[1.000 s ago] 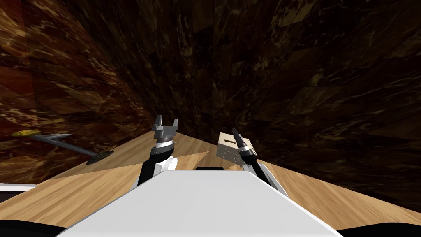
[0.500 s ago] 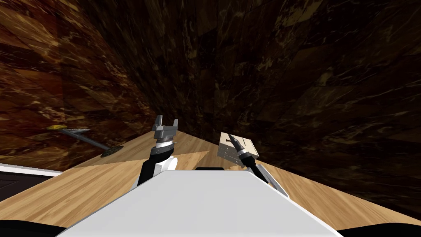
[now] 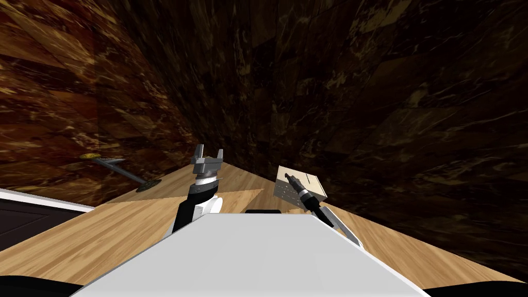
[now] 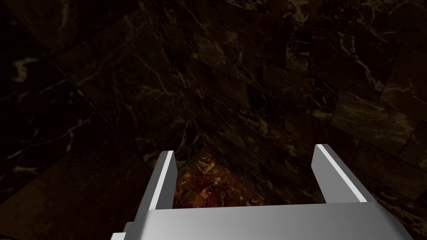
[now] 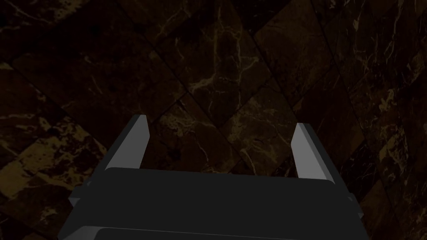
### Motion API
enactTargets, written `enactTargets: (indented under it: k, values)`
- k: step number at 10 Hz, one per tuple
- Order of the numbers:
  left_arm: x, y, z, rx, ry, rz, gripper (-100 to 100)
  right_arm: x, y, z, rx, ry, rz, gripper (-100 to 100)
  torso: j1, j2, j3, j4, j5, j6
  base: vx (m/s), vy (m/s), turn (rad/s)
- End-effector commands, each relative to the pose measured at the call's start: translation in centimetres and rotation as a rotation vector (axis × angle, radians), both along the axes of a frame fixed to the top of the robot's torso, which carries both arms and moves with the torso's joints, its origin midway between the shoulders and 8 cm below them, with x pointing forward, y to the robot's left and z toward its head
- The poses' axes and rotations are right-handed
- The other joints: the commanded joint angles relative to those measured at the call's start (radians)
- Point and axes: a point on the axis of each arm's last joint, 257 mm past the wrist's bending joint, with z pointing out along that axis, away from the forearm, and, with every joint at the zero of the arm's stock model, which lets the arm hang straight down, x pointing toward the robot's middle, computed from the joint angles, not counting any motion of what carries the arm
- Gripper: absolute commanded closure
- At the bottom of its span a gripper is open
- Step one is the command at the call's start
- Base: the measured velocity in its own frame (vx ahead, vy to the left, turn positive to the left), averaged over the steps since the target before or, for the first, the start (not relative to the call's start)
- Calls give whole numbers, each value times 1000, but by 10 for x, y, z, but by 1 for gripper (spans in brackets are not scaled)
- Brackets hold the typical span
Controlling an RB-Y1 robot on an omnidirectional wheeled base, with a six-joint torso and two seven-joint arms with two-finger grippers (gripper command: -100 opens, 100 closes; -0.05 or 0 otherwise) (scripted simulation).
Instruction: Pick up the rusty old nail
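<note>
Left hand (image 3: pixel 210 150), spread apart, is hovering over the pale wood-grain floor (image 3: pixel 103 232), the right hand (image 3: pixel 290 177), likewise apart, is hanging by a small tan box (image 3: pixel 315 188) with a speckled side, and dark brown marbled wall tiles (image 3: pixel 361 103) are rising behind; I cannot tell where the nail is lying.

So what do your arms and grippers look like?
My left arm is black and white, with a ringed grey wrist. My right arm is slim and dark, with a pale band. The left gripper and right gripper each have two flat, grey, blade-like fingers on a boxy body.
</note>
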Motion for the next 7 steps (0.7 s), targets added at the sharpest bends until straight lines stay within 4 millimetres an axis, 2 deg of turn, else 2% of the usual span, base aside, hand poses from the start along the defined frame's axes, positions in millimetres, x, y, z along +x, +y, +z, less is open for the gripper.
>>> enactTargets:
  k: [1, 2, 3, 4, 5, 6, 7]
  values:
    - [0, 0, 0, 0, 0, 0, 0, -5, -10, -31, -106, 59, 7, -100, 0, 0, 0, 0, 0, 0, -6, 12, 92]
    - [0, 0, 0, 0, 0, 0, 0, -6, -11, -34, -108, 66, 4, -100, 0, 0, 0, 0, 0, 0, -3, 8, 38]
    - [0, 0, 0, 0, 0, 0, 0, -10, -20, -56, -201, 108, 15, -100, 0, 0, 0, 0, 0, 0, 0, 13, 67]
    - [0, 0, 0, 0, 0, 0, 0, -11, -23, -61, -204, 118, 12, -100, 0, 0, 0, 0, 0, 0, 2, 12, 40]
    - [0, 0, 0, 0, 0, 0, 0, -18, -35, -84, -301, 163, 22, -100, 0, -1, 0, 0, 0, 0, 6, 17, 79]
    - [0, 0, 0, 0, 0, 0, 0, -18, -36, -86, -302, 168, 21, -100, 0, -1, -1, 0, 0, 0, 7, 13, 49]
    - [0, 0, 0, 0, 0, 0, 0, -24, -47, -104, -398, 203, 36, -100, 0, -1, -1, 0, 0, 0, 12, 16, 84]
